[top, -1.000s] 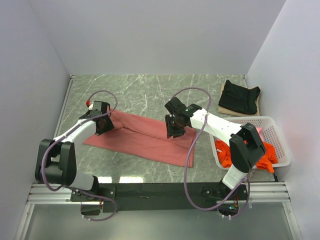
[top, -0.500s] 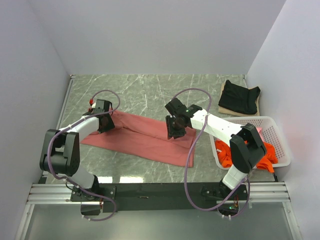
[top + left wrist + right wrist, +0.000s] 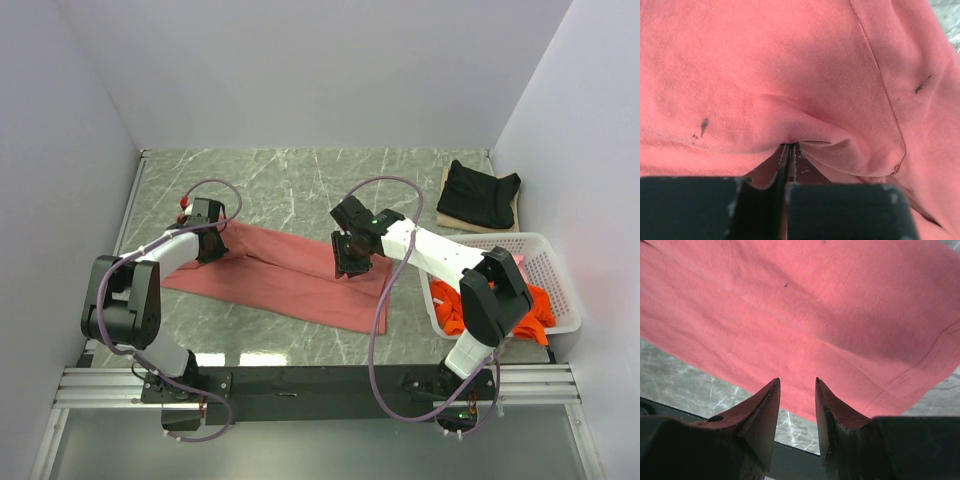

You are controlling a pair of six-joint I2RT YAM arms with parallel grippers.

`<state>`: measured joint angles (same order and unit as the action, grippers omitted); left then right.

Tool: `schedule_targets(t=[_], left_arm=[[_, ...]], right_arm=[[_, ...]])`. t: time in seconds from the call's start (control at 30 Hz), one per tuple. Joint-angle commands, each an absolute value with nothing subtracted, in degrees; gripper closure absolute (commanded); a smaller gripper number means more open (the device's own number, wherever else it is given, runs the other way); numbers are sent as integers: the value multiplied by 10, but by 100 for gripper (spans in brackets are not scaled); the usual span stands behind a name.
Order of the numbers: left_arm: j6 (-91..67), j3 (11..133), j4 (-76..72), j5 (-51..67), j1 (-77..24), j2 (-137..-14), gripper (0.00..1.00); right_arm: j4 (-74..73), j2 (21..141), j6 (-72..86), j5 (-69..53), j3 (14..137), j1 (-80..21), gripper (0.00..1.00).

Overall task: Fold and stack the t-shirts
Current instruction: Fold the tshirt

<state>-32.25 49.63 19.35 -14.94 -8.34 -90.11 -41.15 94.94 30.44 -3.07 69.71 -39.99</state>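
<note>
Brick-red t-shirt (image 3: 285, 278): folded lengthwise across the middle of the marbled table (image 3: 300, 180), its long side running from far left to near right. Left gripper (image 3: 208, 240): at the shirt's far left corner, jaws clamped together on a puckered fold of the red cloth. Right gripper (image 3: 350, 262): over the right part of the shirt near its far edge, fingers parted with nothing between them; whether the tips touch the cloth is unclear from these views. Black t-shirt (image 3: 480, 192): folded, resting on a tan pad (image 3: 450, 217) at the far right corner. Orange t-shirt (image 3: 452, 310): bunched inside the white basket (image 3: 556, 275) at the right edge, near the red shirt's right end.
</note>
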Motion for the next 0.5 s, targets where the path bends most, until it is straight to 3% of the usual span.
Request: schedule_targets(t=[0.0, 0.47], left_arm=[[-317, 517, 193, -160, -83, -885, 100], [-378, 526, 311, -72, -84, -810, 100]], right_arm=[[-405, 918, 308, -29, 686, -403, 59], [-398, 919, 308, -33, 679, -403, 59]])
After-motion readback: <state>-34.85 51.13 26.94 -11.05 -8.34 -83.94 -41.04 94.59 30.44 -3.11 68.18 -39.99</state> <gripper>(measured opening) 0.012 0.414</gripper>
